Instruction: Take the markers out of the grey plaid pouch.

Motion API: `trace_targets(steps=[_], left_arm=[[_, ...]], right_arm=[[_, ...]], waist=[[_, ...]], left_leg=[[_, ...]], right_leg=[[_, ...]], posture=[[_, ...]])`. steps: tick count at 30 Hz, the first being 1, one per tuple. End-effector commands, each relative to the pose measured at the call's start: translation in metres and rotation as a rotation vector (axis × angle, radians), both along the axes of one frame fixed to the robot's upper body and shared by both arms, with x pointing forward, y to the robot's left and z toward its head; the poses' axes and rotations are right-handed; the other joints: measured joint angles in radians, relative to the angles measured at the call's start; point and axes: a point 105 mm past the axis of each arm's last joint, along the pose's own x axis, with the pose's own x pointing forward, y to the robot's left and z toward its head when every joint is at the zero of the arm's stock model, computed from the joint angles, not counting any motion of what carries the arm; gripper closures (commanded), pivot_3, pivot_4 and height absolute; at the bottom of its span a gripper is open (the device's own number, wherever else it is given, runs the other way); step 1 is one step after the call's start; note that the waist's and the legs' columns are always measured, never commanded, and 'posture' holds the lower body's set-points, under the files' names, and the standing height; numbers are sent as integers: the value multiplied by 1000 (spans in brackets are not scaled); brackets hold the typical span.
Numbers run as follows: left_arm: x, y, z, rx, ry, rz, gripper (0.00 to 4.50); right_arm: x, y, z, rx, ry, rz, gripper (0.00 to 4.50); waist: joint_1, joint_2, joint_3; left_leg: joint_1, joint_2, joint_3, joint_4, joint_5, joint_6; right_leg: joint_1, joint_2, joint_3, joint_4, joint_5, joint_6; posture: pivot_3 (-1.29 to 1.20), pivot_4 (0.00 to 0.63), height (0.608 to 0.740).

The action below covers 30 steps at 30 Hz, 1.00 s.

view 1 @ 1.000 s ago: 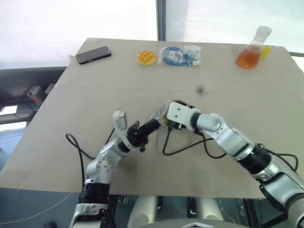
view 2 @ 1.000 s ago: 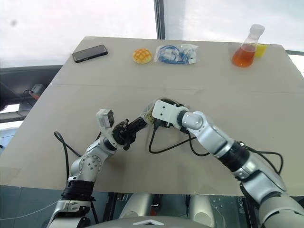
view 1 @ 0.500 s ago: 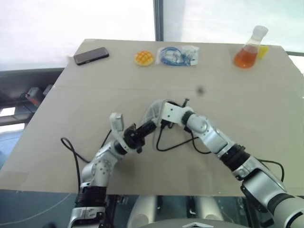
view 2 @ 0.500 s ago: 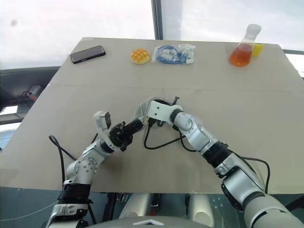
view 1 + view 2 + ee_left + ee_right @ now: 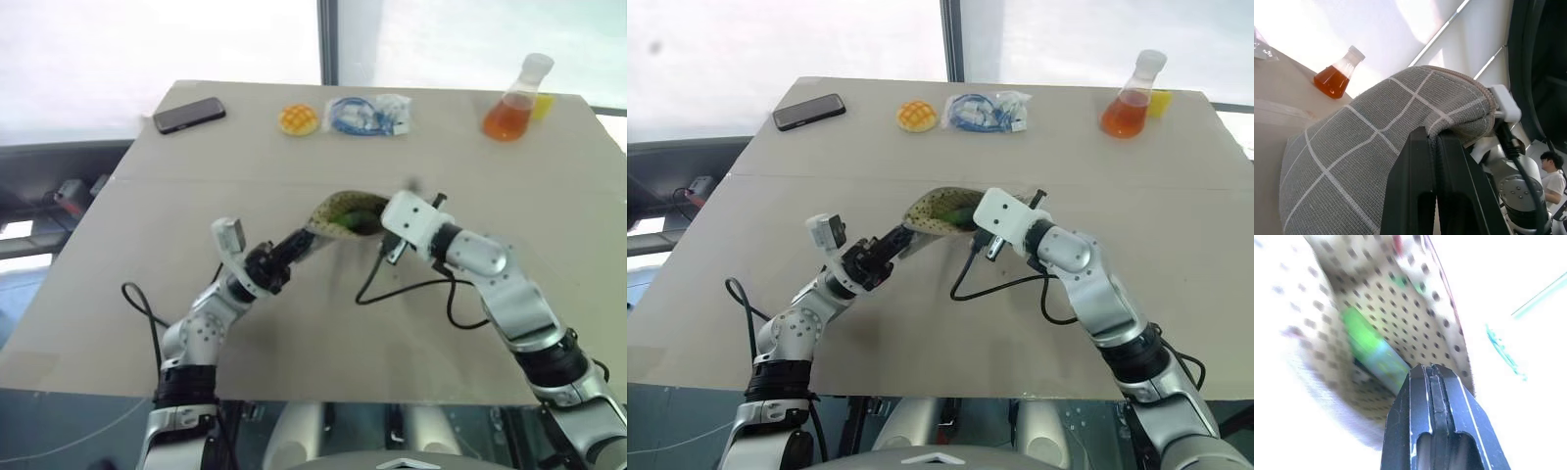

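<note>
Bright window light falls across the beige surface [image 5: 196, 294], along whose far edge sit a black phone [image 5: 189, 114], a yellow bun-like piece [image 5: 300, 119], a clear bag with a blue cable [image 5: 370, 115] and a flask of orange liquid [image 5: 512, 104]. Above the middle of the surface the grey plaid pouch [image 5: 1376, 142] is held up off it. The left claw [image 5: 306, 242] is clamped on one edge of the fabric, fingers pressed together over the folded rim. The pouch's mouth faces the right claw [image 5: 972, 223], which sits just at the opening with its fingers together; whether they pinch the rim cannot be told. The dotted yellowish lining [image 5: 1376, 298] lies open to the right wrist view. Inside lies a marker with a bright green end [image 5: 1371, 350], and a hint of red [image 5: 1397, 242] shows deeper in.
</note>
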Motion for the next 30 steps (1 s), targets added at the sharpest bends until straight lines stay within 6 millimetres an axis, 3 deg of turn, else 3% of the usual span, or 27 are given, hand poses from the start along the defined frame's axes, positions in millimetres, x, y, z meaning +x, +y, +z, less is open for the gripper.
trace_targets(steps=[1,4,5,8,11,16,21,24,27,30], left_arm=[[1,2,10,-18,-32,-21,4500],[1,2,11,-14,-33,-33,4500],[1,1,11,-13,-34,-38,4500],[-3,-3,11,5,-43,-79,4500],[-8,-9,12,8,-49,-125,4500],[-17,-21,15,-13,-43,-201,4500],[-29,-35,5,-18,-1,-287,4500],[-30,-35,3,-17,-1,-274,4500],[-25,-26,4,-13,-14,-216,4500],[-17,-16,4,7,-33,-147,4500]], right_arm=[[-5,-4,10,18,-13,-13,4450],[-8,-1,7,-33,10,18,4450],[-7,0,10,-26,15,16,4232],[-6,9,-1,-156,-1,75,3208],[4,25,-13,-208,-35,99,1805],[15,57,-26,-231,-101,175,1805],[49,83,-52,-218,-162,178,1805],[57,80,-57,-186,-157,174,3234],[58,61,-37,-168,-222,157,4476],[50,36,-14,-157,-267,133,4476]], waist=[[1,0,0],[1,0,0],[1,0,0],[-1,0,0],[-1,0,0],[-1,0,0],[-20,-2,0],[-22,-2,0],[-23,-1,0],[-11,-1,0]], left_leg=[[0,0,0,0,0,0],[0,-1,0,0,-2,-3],[0,-1,0,0,-2,-3],[0,-1,1,0,-1,-3],[0,-1,0,0,-2,-3],[-1,-1,1,0,0,0],[0,-2,1,0,1,-2],[0,-1,0,-1,2,-3],[0,-1,0,-1,2,-3],[0,-2,-1,-1,2,-3]], right_leg=[[0,0,0,0,0,0],[0,-1,0,0,0,0],[0,-2,0,0,0,0],[0,-2,0,-1,0,0],[0,-2,0,-1,0,0],[-1,-1,0,-1,0,0],[0,1,2,0,1,-1],[0,2,3,0,1,-2],[0,3,4,0,1,-2],[0,3,6,0,1,-2]], posture=[[0,150,740],[0,150,740],[0,150,740],[0,150,740],[0,150,740],[0,150,740],[0,150,740],[0,150,740],[0,150,740],[0,150,740]])
